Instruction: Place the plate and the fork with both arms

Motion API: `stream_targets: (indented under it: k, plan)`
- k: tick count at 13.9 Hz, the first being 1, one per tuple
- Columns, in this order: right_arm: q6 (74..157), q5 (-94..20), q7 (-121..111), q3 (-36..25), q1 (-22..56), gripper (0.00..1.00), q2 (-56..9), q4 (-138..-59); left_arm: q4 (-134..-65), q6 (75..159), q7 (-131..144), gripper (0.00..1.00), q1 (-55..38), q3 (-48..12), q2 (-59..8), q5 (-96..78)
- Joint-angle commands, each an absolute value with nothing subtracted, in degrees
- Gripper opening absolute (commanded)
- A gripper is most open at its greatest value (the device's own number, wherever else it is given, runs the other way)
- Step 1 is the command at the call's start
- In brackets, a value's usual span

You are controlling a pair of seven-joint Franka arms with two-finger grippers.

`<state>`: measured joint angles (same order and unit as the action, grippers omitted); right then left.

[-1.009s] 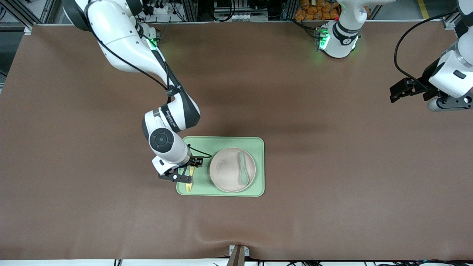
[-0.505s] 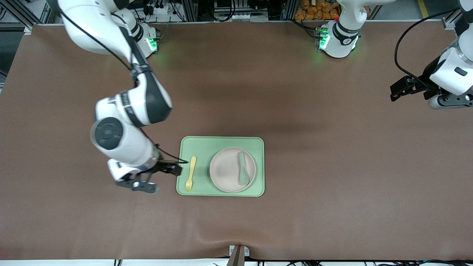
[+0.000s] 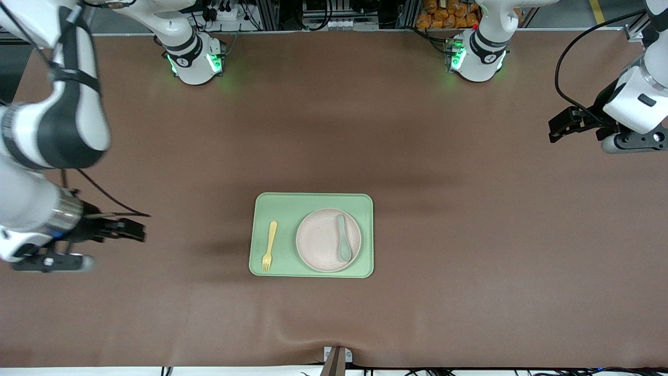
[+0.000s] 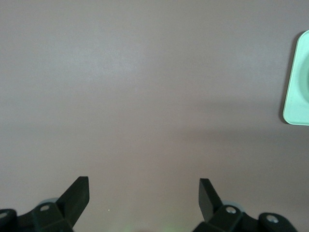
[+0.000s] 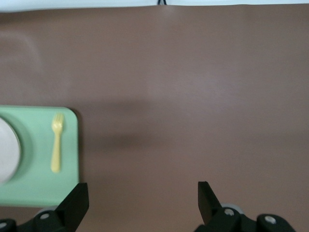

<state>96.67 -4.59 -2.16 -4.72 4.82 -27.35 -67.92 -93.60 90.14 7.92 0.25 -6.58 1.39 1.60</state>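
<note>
Tray (image 3: 313, 201): we are seeing the light green tray lying flat on the brown table (image 3: 469, 235), about midway between the two arms' ends
Plate (image 3: 321, 243): sitting in the tray, in the half toward the left arm's end; a grey-green spoon (image 3: 343, 239) is lying on it
Fork (image 3: 269, 244): lying flat on the tray floor beside the plate, toward the right arm's end, tines pointing toward the front camera; not touching the plate
Right gripper (image 3: 128, 230): we are finding it up over bare table, well apart from the tray toward the right arm's end; its wrist view shows the fingers (image 5: 75, 203) standing wide apart with nothing between them
Left gripper (image 3: 561, 125): hanging over bare table at the left arm's end, this arm waiting; fingers (image 4: 77, 195) spread wide, holding nothing
Change since earlier frames: one second ago the right gripper was down at the fork on the tray; half a second ago it was just off the tray's edge; now we are seeing it pulled well away, with the fork left in place. Plate, spoon and tray are keeping their positions
</note>
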Motion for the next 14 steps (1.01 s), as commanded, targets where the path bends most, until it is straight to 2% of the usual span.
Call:
stream_targets:
  k: [1, 3, 5, 11, 14]
  plan:
    - [90.55, -4.4, -5.71, -3.51, 2.46, 1.0, -21.64, -69.08, -94.92, 90.09, 8.17, 1.0, 0.7, -7.03, 3.25, 0.7]
    - [86.33, -4.13, -5.8, -3.52, 1.24, 1.0, -17.6, -70.65, -95.01, 90.09, 8.17, 1.0, 0.88, -7.03, 3.25, 0.7]
    - [84.9, -2.82, -4.93, -3.43, 1.76, 1.0, -11.46, -76.16, -95.01, 90.09, 8.09, 1.0, 0.88, -7.03, 3.25, 0.7]
    - [91.39, -0.62, -4.22, -3.16, 1.67, 1.0, 7.09, -98.67, -95.36, 89.65, 7.65, 1.0, 0.97, -6.94, 4.13, 0.7]
    - [92.72, 1.31, -4.22, -3.08, 2.02, 1.0, 5.73, -96.61, -97.2, 89.65, 7.65, 1.0, 0.88, -7.03, 6.32, 0.7]
